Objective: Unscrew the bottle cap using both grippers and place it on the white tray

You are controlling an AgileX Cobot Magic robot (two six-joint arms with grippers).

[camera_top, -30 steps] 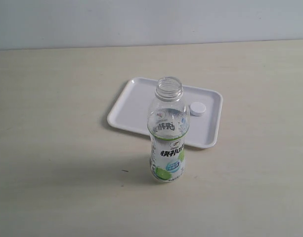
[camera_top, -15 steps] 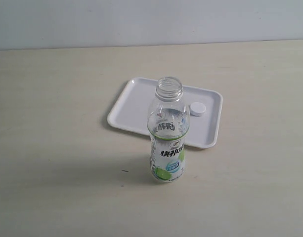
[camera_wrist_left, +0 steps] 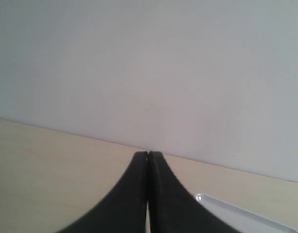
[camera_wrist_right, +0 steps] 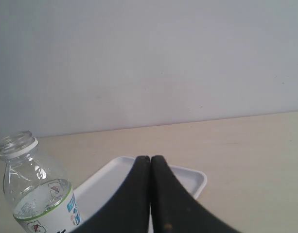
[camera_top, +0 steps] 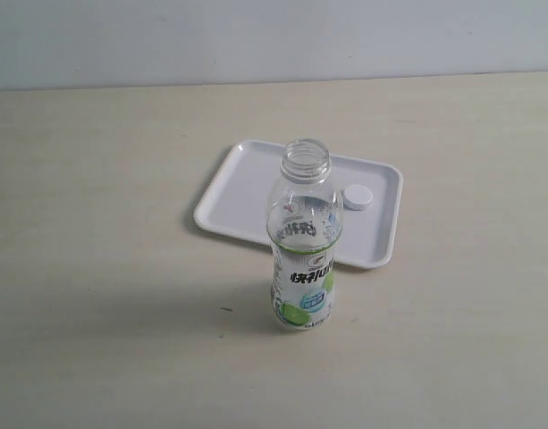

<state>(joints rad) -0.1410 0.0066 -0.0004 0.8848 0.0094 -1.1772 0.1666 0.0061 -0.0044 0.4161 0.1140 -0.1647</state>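
Note:
The bottle (camera_top: 303, 241) stands upright on the table with its neck uncapped, just in front of the white tray (camera_top: 247, 192). The bottle cap (camera_top: 357, 197) lies on the tray's right part, apart from the bottle. Neither arm shows in the exterior view. My left gripper (camera_wrist_left: 148, 154) is shut with nothing between its black jaws; a corner of the white tray (camera_wrist_left: 246, 216) shows beside it. My right gripper (camera_wrist_right: 150, 158) is shut and empty too, with the white tray (camera_wrist_right: 190, 177) behind it and the bottle (camera_wrist_right: 34, 189) off to one side. The cap is hidden in both wrist views.
The light wooden table (camera_top: 95, 268) spreads around the bottle and tray. A plain pale wall (camera_top: 274, 36) runs along the table's far edge.

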